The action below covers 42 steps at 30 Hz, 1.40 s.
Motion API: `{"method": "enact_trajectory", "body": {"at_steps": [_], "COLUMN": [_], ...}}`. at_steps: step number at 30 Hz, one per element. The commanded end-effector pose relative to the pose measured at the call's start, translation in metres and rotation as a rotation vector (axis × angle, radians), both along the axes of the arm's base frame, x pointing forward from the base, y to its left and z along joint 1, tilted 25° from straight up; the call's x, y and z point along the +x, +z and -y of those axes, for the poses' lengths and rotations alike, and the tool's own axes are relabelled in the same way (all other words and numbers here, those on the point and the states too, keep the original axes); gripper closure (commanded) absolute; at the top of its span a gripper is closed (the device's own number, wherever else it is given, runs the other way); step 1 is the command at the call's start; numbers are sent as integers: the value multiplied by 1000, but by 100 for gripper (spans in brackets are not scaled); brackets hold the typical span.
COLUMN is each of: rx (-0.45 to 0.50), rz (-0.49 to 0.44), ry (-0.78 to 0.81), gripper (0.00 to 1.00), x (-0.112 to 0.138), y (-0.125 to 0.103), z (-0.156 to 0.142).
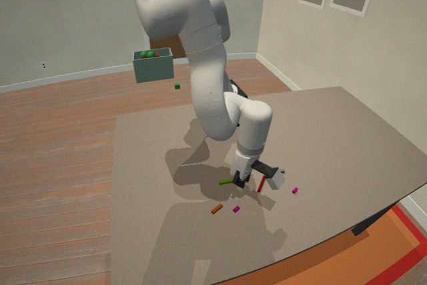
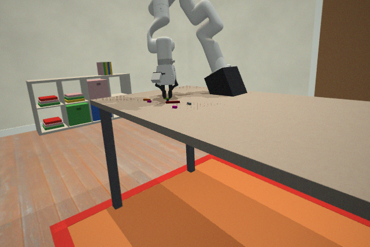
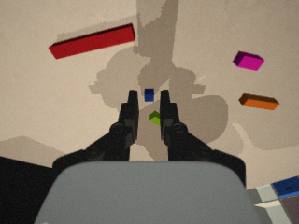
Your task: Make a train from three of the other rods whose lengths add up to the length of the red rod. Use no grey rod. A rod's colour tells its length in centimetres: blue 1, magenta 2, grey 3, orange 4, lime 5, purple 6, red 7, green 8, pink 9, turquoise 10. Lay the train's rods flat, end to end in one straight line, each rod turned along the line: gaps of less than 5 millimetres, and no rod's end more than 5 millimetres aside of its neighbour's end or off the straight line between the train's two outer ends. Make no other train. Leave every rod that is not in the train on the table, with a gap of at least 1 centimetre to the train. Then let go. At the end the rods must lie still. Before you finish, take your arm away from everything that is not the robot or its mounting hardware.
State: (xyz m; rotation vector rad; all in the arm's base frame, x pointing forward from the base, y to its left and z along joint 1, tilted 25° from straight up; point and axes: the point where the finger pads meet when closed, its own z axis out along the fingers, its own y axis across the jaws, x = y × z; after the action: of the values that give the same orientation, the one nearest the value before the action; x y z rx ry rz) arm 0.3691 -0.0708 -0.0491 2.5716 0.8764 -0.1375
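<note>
My gripper point(image 1: 241, 183) stands low over the table with its fingers a little apart and nothing gripped. In the wrist view the gripper point(image 3: 149, 100) straddles the near end of the lime rod point(image 3: 155, 118) point(image 1: 225, 181), which lies flat on the table. A blue cube-like rod point(image 3: 149, 94) lies just beyond the fingertips. The red rod point(image 3: 92, 41) lies flat to the left of that; in the top view the red rod point(image 1: 261, 183) is right of the gripper. An orange rod point(image 1: 217, 208) and a magenta rod point(image 1: 236, 208) lie nearer the table's front.
A second magenta rod point(image 1: 295, 189) lies to the right, and a small grey rod point(image 1: 282, 171) sits behind the wrist camera housing. The arm's black base point(image 2: 225, 81) stands at the back of the table. A green bin point(image 1: 153, 64) is on the floor beyond.
</note>
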Motion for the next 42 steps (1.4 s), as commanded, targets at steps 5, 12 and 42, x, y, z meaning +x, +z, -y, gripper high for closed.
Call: {"method": "enact_trajectory", "body": {"at_steps": [5,12,42], "rx": [1,1,1], "rz": [3,3,3], "ry": [2,2,2], "gripper": [76,76,76], "x": [1,1,2], "y": [1,1,-12], "z": [-1,-1,5]}}
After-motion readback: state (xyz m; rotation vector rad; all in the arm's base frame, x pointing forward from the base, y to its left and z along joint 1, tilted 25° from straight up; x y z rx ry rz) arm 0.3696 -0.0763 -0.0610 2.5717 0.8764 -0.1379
